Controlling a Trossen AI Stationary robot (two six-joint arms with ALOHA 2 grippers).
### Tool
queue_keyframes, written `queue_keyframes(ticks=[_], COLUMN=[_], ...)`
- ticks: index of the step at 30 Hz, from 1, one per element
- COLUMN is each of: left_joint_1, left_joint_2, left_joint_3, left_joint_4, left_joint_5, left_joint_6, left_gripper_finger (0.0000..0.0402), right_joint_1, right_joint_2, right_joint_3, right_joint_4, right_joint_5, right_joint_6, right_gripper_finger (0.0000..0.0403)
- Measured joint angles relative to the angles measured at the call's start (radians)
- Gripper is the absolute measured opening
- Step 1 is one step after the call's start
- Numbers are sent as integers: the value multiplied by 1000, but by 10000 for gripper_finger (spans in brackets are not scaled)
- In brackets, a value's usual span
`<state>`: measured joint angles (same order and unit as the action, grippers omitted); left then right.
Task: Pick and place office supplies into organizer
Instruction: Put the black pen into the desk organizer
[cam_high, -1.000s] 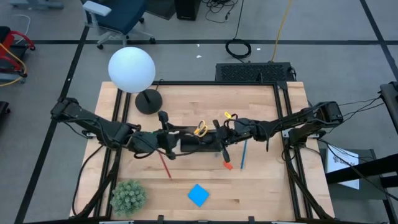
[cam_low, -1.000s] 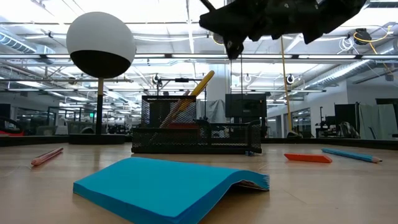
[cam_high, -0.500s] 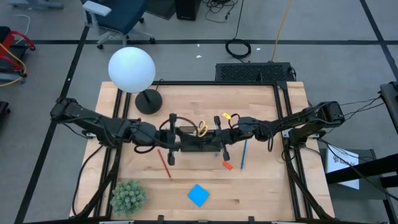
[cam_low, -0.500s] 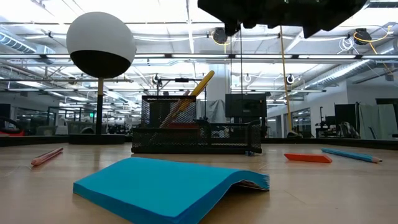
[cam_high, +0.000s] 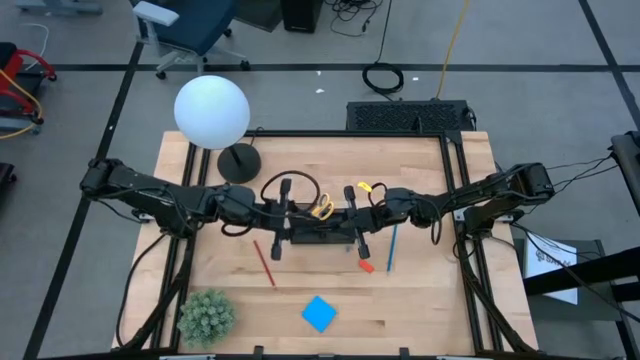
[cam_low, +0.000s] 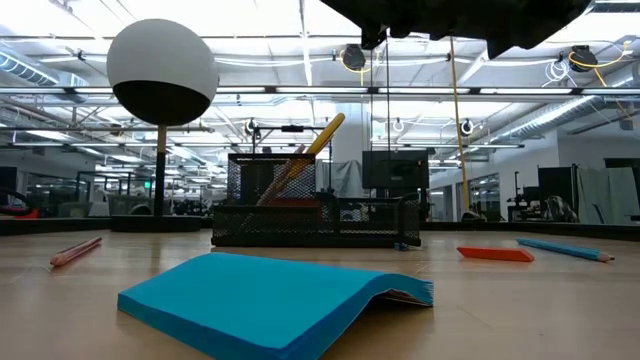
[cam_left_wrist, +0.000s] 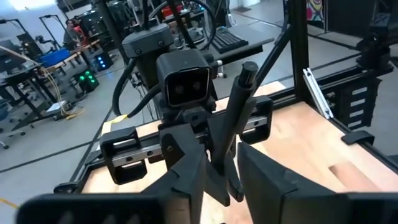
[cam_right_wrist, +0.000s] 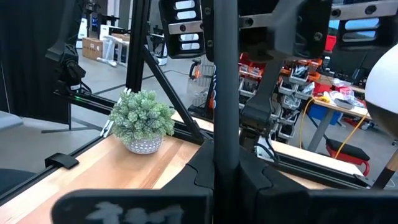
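The wooden tabletop holds a lamp with a big white ball on a round black base at the far left. A green spiky plant sits at the near left corner. In the middle is the black mesh tray, and the yellow scissors stand in its tall part. A blue note pad lies flat on the wood, well in front of the tray. A red pencil lies to the left of the tray, and a blue pencil lies to the right of it. A small orange-red eraser rests just beside the blue pencil, on the side nearer the tray. The two dark arms reach in from each side and meet over the tray. The left claw is above the left end of the tray, and its fingers are partly open and hold nothing. The right claw is above the right end of the tray, and its fingers are pressed tight around a thin dark stick that stands straight up.
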<state>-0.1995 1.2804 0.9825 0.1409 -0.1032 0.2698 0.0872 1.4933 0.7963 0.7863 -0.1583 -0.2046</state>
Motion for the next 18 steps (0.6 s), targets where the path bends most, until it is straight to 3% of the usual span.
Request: queue_keyframes(ticks=[8, 18], left_joint_1=[1, 4], left_joint_2=[26, 109], left_joint_3=[-1, 1], left_joint_4=[76, 270], left_joint_5=[18, 77], left_joint_6=[-20, -8], left_gripper_finger=[174, 184], right_joint_1=[0, 0], right_joint_2=[0, 1], right_joint_3=[0, 0], right_joint_4=[26, 47], right_joint_5=[1, 1], right_joint_6=[-17, -21], right_gripper_finger=[10, 10])
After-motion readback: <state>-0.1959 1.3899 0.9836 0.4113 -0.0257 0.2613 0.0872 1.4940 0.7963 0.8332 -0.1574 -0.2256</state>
